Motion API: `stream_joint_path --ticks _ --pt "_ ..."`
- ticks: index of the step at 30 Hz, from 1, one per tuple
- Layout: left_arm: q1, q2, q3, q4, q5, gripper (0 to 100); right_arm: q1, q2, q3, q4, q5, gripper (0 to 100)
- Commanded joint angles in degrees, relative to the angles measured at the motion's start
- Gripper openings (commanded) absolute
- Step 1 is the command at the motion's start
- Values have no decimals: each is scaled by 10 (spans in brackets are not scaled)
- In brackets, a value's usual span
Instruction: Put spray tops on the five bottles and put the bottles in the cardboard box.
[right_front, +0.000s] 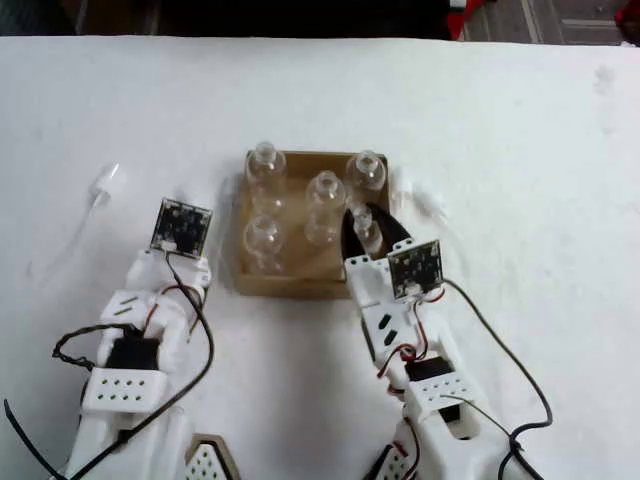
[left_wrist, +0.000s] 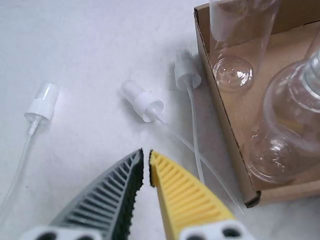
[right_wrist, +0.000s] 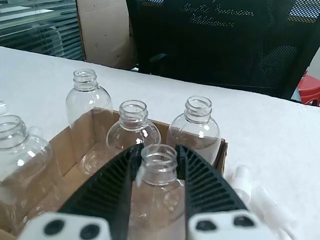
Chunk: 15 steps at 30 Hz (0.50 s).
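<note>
Capping step: right gripper's (right_wrist: 159, 155) jaws are pinching an uncapped bottle (right_wrist: 159, 172) in the cardboard box (right_front: 300, 283); left gripper's (left_wrist: 146, 152) jaws, pressed together, likely need opening onto a spray top (left_wrist: 142, 102).

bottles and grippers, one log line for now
tops: loose on table | bottles: five, uncapped, in box | right gripper: shut on bottle neck | left gripper: shut, beside tops
</note>
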Motion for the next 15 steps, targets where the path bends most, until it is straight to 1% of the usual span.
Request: stream_joint_path --ticks 1,5,10,15 --pt "-7 3 -6 -17 6 28 4 1 4 8 24 15" --pt "-7 3 -6 -17 6 28 3 1 4 8 59 15" --pt "-7 3 -6 -17 6 28 6 1 4 8 135 15" --pt "-7 3 -6 -17 6 28 7 1 4 8 144 15"
